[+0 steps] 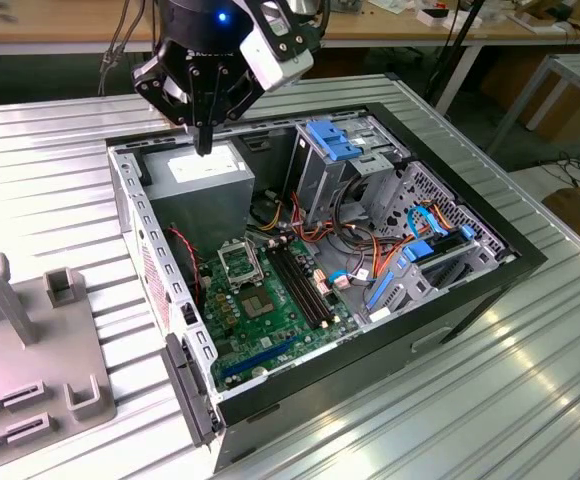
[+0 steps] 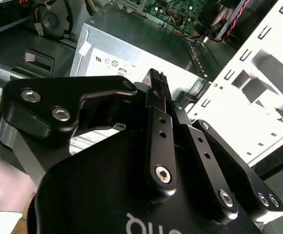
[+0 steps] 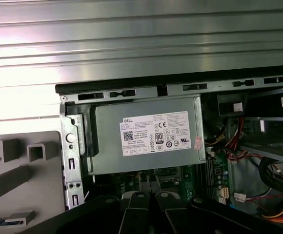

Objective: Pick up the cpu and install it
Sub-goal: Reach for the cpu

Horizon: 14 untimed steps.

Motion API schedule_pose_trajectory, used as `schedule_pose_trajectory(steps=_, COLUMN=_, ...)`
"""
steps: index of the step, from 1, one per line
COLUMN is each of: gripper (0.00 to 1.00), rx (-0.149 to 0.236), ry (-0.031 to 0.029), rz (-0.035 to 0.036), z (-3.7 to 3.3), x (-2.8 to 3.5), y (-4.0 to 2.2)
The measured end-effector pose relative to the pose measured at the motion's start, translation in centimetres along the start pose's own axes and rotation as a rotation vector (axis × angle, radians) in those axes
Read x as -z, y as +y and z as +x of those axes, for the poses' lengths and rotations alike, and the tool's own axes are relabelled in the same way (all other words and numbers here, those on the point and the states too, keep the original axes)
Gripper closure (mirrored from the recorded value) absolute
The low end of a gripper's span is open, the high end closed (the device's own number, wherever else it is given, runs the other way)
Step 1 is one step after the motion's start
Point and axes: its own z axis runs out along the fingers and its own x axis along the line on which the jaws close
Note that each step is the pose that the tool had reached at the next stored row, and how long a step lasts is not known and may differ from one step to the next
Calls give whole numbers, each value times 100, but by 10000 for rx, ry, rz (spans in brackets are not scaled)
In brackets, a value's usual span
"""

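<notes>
The cpu point(image 1: 238, 263) is a small square with a black frame and a dull grey centre. It lies flat on the green motherboard point(image 1: 260, 325), inside the open computer case and just in front of the grey power-supply box point(image 1: 205, 172). My gripper point(image 1: 206, 146) hangs above that box, well behind and higher than the cpu, fingers pointing down. In the second wrist view the fingertips point(image 2: 156, 83) are pressed together, and I see nothing held between them. The first wrist view has the finger bases point(image 3: 136, 202) over the labelled box point(image 3: 146, 134).
The case's metal walls point(image 1: 135, 215) ring the board. Long black memory slots point(image 1: 300, 280) run beside the cpu, with cables and blue-trimmed drive cages point(image 1: 335, 140) on the exterior view's right. A grey fixture point(image 1: 30, 340) sits on the ribbed metal table point(image 1: 490, 400) at the left.
</notes>
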Motion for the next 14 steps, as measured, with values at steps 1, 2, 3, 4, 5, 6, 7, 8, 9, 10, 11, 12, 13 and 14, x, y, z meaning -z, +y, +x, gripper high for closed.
schedule_pose_trajectory(steps=1, gripper=89, rx=0, ry=0, rz=-1, z=7, x=0, y=0)
schedule_pose_trajectory(steps=2, gripper=89, rx=0, ry=0, rz=0, z=12, x=0, y=-1)
schedule_pose_trajectory(steps=3, gripper=89, rx=0, ry=0, rz=0, z=19, x=1, y=-1)
schedule_pose_trajectory(steps=4, gripper=89, rx=0, ry=0, rz=0, z=24, x=1, y=-2)
schedule_pose_trajectory(steps=5, gripper=89, rx=0, ry=0, rz=-1, z=32, x=1, y=-2)
schedule_pose_trajectory(steps=6, gripper=89, rx=0, ry=0, rz=0, z=42, x=1, y=-3)
schedule_pose_trajectory(steps=7, gripper=89, rx=0, ry=1, rz=0, z=52, x=1, y=-4)
schedule_pose_trajectory(steps=8, gripper=89, rx=0, ry=0, rz=0, z=56, x=2, y=-4)
schedule_pose_trajectory(steps=9, gripper=89, rx=0, ry=0, rz=0, z=61, x=2, y=-4)
schedule_pose_trajectory(steps=10, gripper=89, rx=0, ry=0, rz=0, z=70, x=2, y=-5)
schedule_pose_trajectory(steps=11, gripper=89, rx=0, ry=0, rz=0, z=74, x=2, y=-6)
schedule_pose_trajectory(steps=12, gripper=89, rx=0, ry=0, rz=0, z=79, x=2, y=-6)
schedule_pose_trajectory(steps=13, gripper=89, rx=0, ry=0, rz=0, z=85, x=2, y=-6)
schedule_pose_trajectory(steps=14, gripper=89, rx=0, ry=0, rz=-1, z=89, x=2, y=-7)
